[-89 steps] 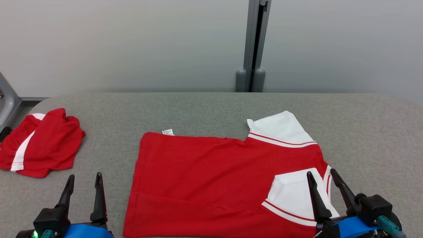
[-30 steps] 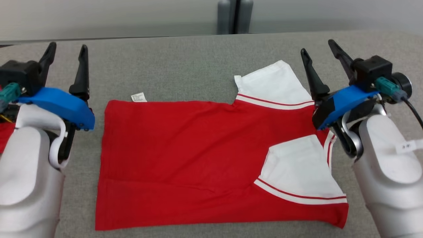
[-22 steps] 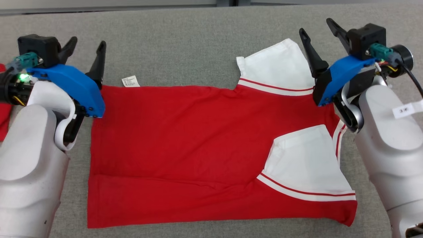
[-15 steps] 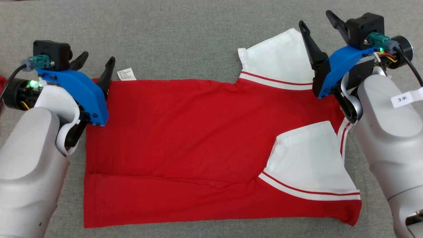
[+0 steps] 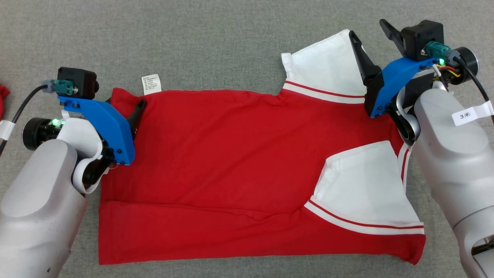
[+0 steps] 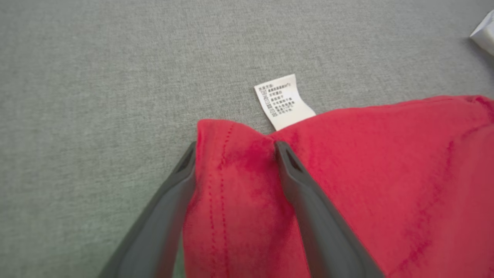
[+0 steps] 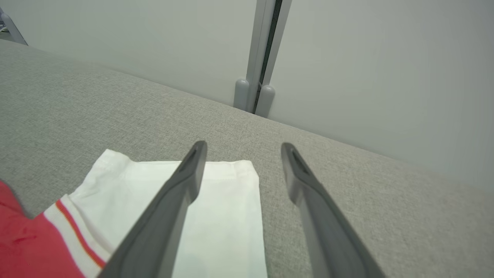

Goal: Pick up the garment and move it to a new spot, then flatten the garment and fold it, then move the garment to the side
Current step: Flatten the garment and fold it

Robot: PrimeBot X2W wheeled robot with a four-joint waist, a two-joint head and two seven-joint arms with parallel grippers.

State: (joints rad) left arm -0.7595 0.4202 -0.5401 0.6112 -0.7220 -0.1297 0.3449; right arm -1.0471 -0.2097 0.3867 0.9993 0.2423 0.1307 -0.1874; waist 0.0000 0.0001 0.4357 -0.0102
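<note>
Folding is judged to be the step in hand. From the head view, the red garment [image 5: 231, 154] is seen laid flat on the grey table [image 5: 193, 38], its near white sleeve [image 5: 359, 185] already turned in over the body and its far white sleeve [image 5: 324, 65] spread outward. The left gripper [image 5: 123, 101] is set low at the garment's far left corner, just beside the care label [image 5: 151, 83], and the right gripper [image 5: 366, 27] is held over the far sleeve. In the left wrist view, the two dark fingers [image 6: 308, 200] are shown spread wide, with the red corner bunched slightly between them and pressed by their tips. Nothing is clamped yet, and the label is seen just beyond. In the right wrist view, the fingers [image 7: 170, 216] are likewise parted to their widest and hold nothing. One is poised above the sleeve's outer edge and the other above bare table, and the cloth is not touched. For the next move, the left fingers would need to be closed on the corner. The right gripper would need to be lowered onto the sleeve edge and closed. Both could then be raised together so the far edge can be carried over evenly.
</note>
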